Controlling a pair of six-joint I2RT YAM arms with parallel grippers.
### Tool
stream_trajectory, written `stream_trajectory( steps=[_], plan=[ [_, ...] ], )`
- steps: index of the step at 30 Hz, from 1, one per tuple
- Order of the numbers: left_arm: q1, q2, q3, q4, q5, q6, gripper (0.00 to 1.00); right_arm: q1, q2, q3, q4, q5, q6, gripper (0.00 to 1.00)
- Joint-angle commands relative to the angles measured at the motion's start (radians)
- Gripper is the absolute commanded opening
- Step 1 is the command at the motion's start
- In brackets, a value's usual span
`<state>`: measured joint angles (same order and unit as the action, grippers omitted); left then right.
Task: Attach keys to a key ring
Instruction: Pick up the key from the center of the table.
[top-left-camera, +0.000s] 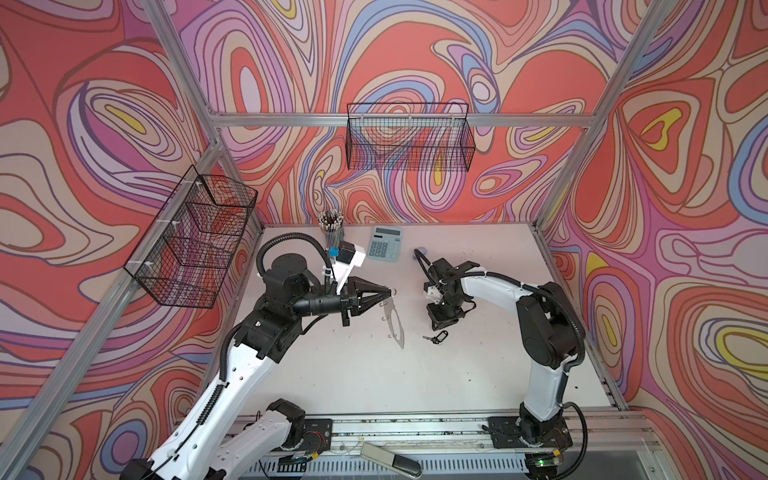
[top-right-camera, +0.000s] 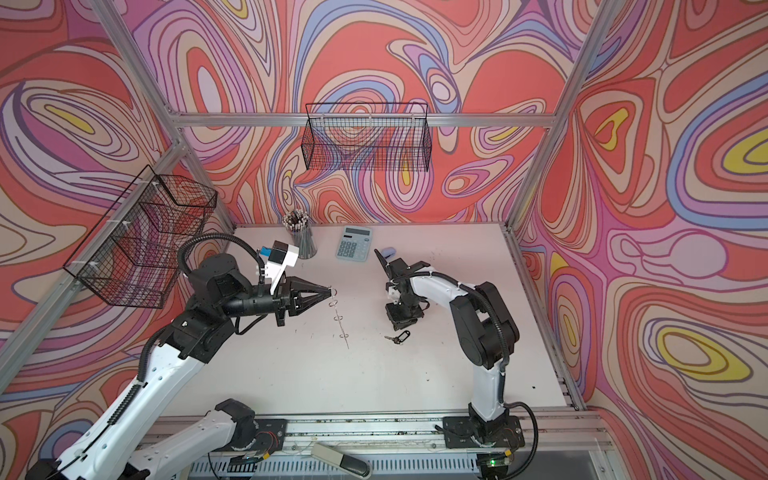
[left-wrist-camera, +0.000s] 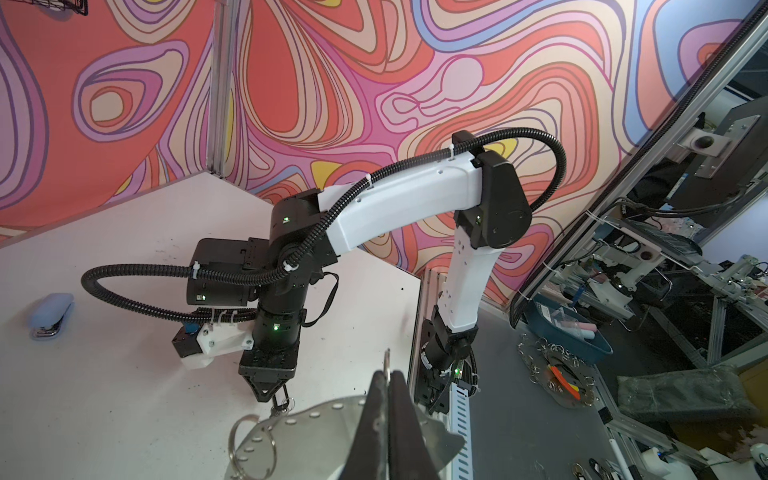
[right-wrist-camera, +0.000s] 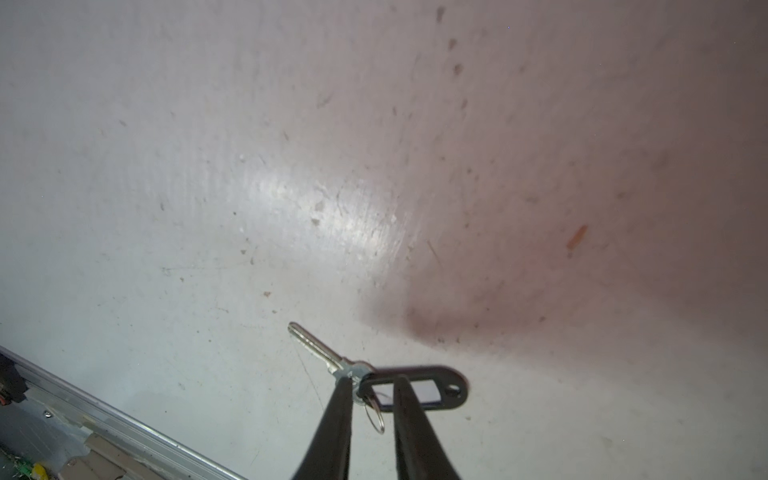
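- The key ring (top-left-camera: 395, 322) hangs from the left claw (top-left-camera: 390, 292) above the bench (top-left-camera: 365, 374), between the two arms.
- In a top view the key ring (top-right-camera: 340, 322) is turned edge-on. It shows only as a thin slanted line with small loops, and its central hole cannot be made out.
- From the left wrist, the band's lower part is cut off at the picture's edge. The left claw's two dark fingers (left-wrist-camera: 376, 403) cover its middle. They are pressed together, clamped on the band's rim.
- The keys (top-left-camera: 436, 337) lie flat on the bench directly under the right claw (top-left-camera: 441, 323), near the hanging band but not touching it.
- From the right wrist, the right claw (right-wrist-camera: 373, 379) has its fingers (right-wrist-camera: 336, 415) a little apart. One crosses the key's head and the other crosses the tag's pale window. I cannot tell whether they press on the keys or hover just above.
- A pale blue stapler (left-wrist-camera: 50, 309) is partly hidden behind the right arm's cable in the top left view, but mostly clear of it in the top right view.
- The band looks like flat, dull grey metal, leaf-shaped. Round dots run along its rim, and thin silver wire loops (left-wrist-camera: 253, 444) are threaded through.
- The keys are a slim silver blade (right-wrist-camera: 316, 347) and a black oblong plastic tag (right-wrist-camera: 432, 371) with rounded ends. A small split ring (right-wrist-camera: 376, 415) joins them.
- The bench is matt white, scuffed and speckled.
- At its back edge sit a grey calculator (top-left-camera: 386, 248) and a clear cup of pencils (top-left-camera: 331, 232).
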<state>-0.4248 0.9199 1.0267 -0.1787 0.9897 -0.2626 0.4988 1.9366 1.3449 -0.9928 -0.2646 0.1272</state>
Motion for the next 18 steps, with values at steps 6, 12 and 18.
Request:
stream_trajectory(
  steps=[6,12,18],
  plan=[
    [0.000,-0.047,-0.021,0.028,-0.004,0.000,0.00,-0.001,0.013,-0.026,-0.071,0.006,-0.027,0.20],
    [0.000,-0.047,-0.034,0.059,0.007,-0.015,0.00,-0.001,0.006,-0.049,-0.062,-0.005,-0.028,0.20],
    [0.000,-0.048,-0.035,0.060,0.010,-0.018,0.00,-0.001,0.025,-0.038,-0.066,-0.039,-0.033,0.18]
  ],
)
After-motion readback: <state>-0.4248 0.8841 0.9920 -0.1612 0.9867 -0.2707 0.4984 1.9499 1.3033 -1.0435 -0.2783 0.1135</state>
